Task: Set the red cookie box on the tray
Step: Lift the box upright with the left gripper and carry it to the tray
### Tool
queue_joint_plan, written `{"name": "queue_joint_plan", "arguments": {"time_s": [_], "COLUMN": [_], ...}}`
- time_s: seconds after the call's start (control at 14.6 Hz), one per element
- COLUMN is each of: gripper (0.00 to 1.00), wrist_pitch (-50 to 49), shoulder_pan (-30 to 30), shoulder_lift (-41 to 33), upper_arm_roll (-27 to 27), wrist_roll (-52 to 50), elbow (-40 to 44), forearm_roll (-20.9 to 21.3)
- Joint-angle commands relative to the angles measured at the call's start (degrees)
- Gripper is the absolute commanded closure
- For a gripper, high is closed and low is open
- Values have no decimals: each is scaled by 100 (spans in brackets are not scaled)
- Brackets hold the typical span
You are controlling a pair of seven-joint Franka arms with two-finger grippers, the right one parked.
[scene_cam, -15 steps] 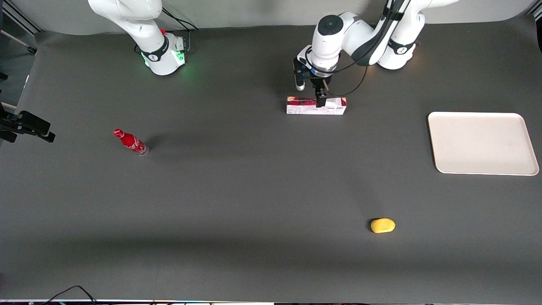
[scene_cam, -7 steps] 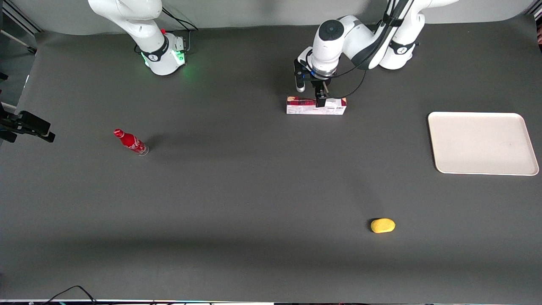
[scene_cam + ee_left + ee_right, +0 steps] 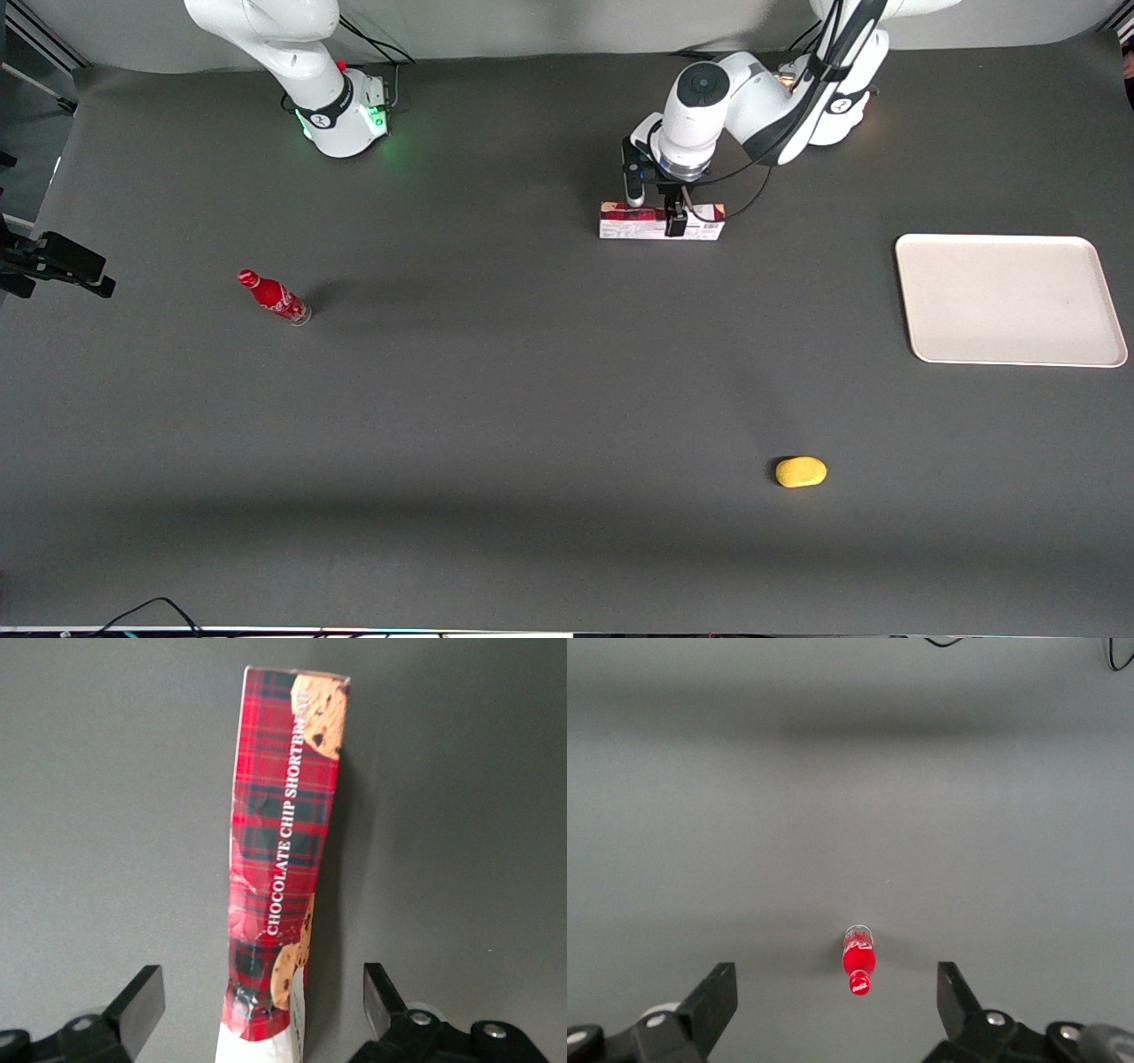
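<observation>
Two open fingers of the gripper [image 3: 671, 213] straddled the red cookie box [image 3: 661, 221] on the table, well apart from the tray [image 3: 1010, 299]; an off-centre squeeze risked tipping it.

Small red bottle with white lettering [image 3: 274, 298], standing on dark grey table mat [image 3: 496, 390] toward parked arm's end. Small yellow rounded oval object [image 3: 801, 471], lying toward working arm's end, nearer front camera than bottle, well apart from it. Black cable [image 3: 151, 611] at table's front edge.
</observation>
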Motion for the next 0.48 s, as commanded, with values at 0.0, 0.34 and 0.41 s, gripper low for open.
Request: {"name": "queue_joint_plan", "arguments": {"time_s": [0.0, 0.34, 0.41], "gripper": [0, 0, 0], "wrist_pitch": [83, 74, 91], "shoulder_pan": [-343, -580, -616], "shoulder_lift": [239, 634, 774], "upper_arm_roll": [164, 584, 734], "wrist_roll": [-522, -1570, -1579], "elbow": [97, 220, 255], "forearm_roll": [278, 1772, 1808]}}
